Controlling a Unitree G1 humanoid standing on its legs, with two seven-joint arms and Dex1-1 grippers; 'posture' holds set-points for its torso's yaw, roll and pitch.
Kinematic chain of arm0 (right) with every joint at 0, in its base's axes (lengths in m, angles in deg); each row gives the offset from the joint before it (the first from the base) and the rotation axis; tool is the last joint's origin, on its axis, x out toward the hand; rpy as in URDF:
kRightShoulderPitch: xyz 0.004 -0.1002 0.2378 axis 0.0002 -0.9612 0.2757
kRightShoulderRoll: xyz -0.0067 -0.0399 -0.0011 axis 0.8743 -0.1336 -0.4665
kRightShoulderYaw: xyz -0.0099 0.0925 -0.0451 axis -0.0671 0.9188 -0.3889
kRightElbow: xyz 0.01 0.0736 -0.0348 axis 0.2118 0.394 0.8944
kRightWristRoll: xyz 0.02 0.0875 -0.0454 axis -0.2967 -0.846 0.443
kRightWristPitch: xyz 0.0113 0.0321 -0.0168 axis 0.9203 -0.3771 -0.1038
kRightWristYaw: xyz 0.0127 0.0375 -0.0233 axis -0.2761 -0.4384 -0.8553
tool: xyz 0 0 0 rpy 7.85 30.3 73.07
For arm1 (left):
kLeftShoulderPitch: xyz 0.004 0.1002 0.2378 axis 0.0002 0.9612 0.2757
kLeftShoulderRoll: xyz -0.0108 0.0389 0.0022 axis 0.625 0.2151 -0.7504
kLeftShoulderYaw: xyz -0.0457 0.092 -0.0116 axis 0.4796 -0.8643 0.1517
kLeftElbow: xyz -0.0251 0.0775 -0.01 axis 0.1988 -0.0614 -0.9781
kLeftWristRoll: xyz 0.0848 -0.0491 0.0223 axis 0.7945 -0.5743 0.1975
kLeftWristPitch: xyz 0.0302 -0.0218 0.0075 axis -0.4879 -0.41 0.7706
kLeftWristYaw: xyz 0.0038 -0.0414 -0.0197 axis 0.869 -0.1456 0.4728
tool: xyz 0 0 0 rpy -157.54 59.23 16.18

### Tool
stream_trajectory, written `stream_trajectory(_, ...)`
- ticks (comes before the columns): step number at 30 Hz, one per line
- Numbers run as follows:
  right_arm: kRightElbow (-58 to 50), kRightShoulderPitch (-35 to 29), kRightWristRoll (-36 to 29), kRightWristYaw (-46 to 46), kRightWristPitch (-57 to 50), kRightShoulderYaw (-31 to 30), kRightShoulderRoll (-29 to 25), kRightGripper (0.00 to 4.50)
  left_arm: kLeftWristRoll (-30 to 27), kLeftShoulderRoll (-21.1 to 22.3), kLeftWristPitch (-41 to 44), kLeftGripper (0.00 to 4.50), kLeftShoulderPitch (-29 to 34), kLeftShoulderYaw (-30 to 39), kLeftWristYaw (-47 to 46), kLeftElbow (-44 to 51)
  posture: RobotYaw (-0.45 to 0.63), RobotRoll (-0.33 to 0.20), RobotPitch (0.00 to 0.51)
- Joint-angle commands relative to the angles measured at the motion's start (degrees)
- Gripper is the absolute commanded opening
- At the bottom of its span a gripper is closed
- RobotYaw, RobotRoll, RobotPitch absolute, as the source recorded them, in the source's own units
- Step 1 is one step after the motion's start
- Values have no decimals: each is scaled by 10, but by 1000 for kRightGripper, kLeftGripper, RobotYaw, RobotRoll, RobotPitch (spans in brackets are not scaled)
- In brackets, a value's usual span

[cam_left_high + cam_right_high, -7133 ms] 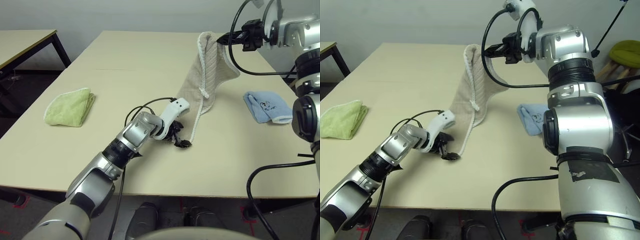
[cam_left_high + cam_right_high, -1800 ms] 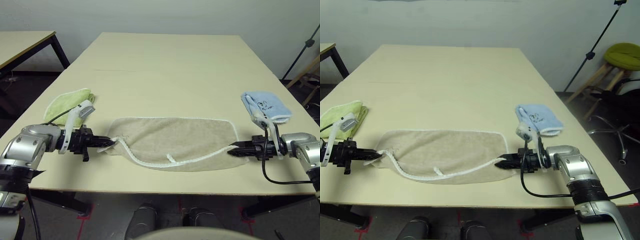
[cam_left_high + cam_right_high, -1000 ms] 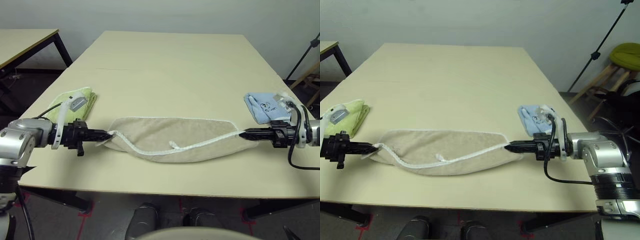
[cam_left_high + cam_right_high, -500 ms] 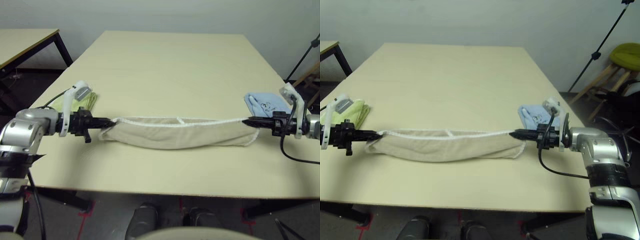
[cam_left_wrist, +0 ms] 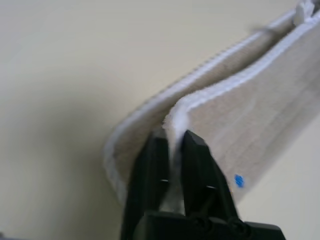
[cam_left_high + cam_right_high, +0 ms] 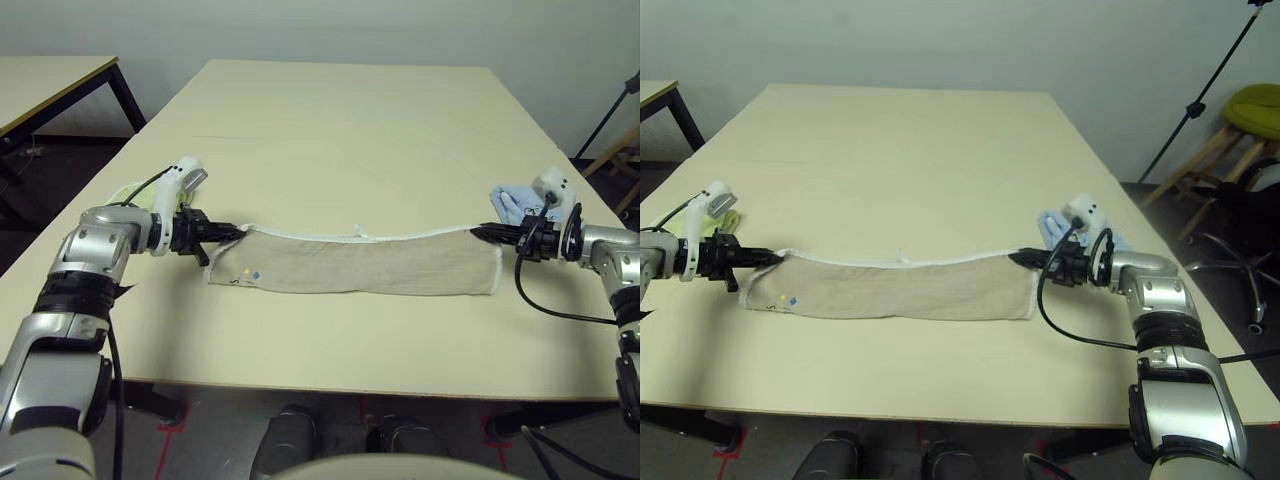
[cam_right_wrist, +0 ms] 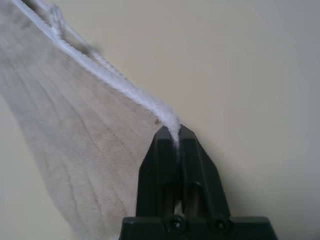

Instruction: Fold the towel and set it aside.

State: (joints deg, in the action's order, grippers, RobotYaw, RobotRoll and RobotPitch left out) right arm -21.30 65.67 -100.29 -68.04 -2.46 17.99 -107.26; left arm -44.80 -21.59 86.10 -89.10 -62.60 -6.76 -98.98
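Note:
The beige towel (image 6: pixel 360 265) lies flat on the table (image 6: pixel 330 130) as a long narrow band, doubled lengthwise, with its white corded edges along the far side. Small coloured marks show near its left end. My left gripper (image 6: pixel 232 231) sits low at the far left corner, shut on the towel, and in the left wrist view the white cord (image 5: pixel 172 117) runs between its fingertips (image 5: pixel 155 150). At the far right corner my right gripper (image 6: pixel 480 232) is also shut on the towel, and the right wrist view shows the cord (image 7: pixel 167 117) pinched in its tips.
A yellow-green towel (image 6: pixel 728 218) lies just behind my left wrist. A light-blue towel (image 6: pixel 1052 222) lies behind my right gripper near the table's right edge. A second table (image 6: pixel 50 85) stands at the far left. A tripod and a chair (image 6: pixel 1250 100) are off to the right.
The towel hung taut between both grippers half a second ago and now rests flat on the table. Both grippers have come down and slightly inward with its corners.

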Motion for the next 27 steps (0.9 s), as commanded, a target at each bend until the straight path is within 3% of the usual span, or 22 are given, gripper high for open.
stream_trajectory(1,29,24,7,30,41,20,5,1444,7,-8,-25,2052,-19,24,-34,-27,108,0,39)
stream_trajectory(8,34,41,-9,40,42,50,-4,4042,-1,10,-19,4495,-12,48,-42,1,111,0,41)
stream_trajectory(9,18,38,-16,37,33,56,-4,4433,-5,11,-15,4500,-8,55,-46,18,111,0,41)
stream_trajectory(13,-86,6,-67,41,-16,88,14,4475,-41,-9,20,4500,19,95,-81,116,108,0,46)
stream_trajectory(17,-212,-50,-57,153,1,100,67,4475,-47,-74,10,4500,90,121,-175,246,104,0,50)
stream_trajectory(20,-324,-107,-92,202,-57,106,108,4475,-46,-129,15,4500,135,141,-253,312,104,0,53)
stream_trajectory(23,-393,-147,-106,247,-77,112,134,4475,-46,-166,27,4500,163,152,-316,356,103,0,56)
stream_trajectory(27,-474,-207,-101,357,-66,130,205,4475,-5,-235,2,4500,212,160,-443,398,106,0,65)
